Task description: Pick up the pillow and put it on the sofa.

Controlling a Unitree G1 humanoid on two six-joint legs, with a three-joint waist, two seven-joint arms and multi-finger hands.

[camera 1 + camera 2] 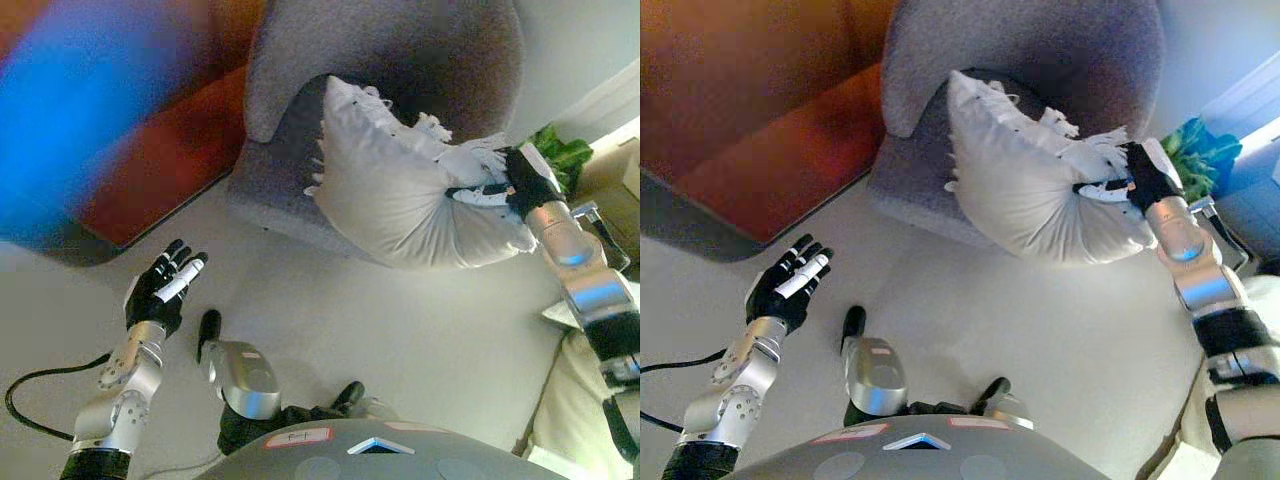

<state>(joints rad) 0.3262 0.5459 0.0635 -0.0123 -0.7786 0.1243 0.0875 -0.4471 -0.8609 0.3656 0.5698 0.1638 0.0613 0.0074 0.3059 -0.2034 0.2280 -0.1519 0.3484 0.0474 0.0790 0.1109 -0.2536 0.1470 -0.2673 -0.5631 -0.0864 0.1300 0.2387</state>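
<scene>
Pillow (395, 195), white with a fringed edge, leans against the front of a grey armchair-style sofa (400, 50), its upper part over the seat and its lower bulge hanging past the seat's front edge above the pale floor (400, 330). The right hand (522, 183) grips the pillow's right end, dark fingers (1140, 172) curled into the bunched fabric there. Well away from those fingers, on the opposite side, the left hand (160, 290) hovers over the floor, holding nothing, its fingers straight and spread. A reddish-brown wooden cabinet (770, 140) stands beyond the left hand, beside the sofa. Green plant leaves (560, 155) show just past the right hand.
</scene>
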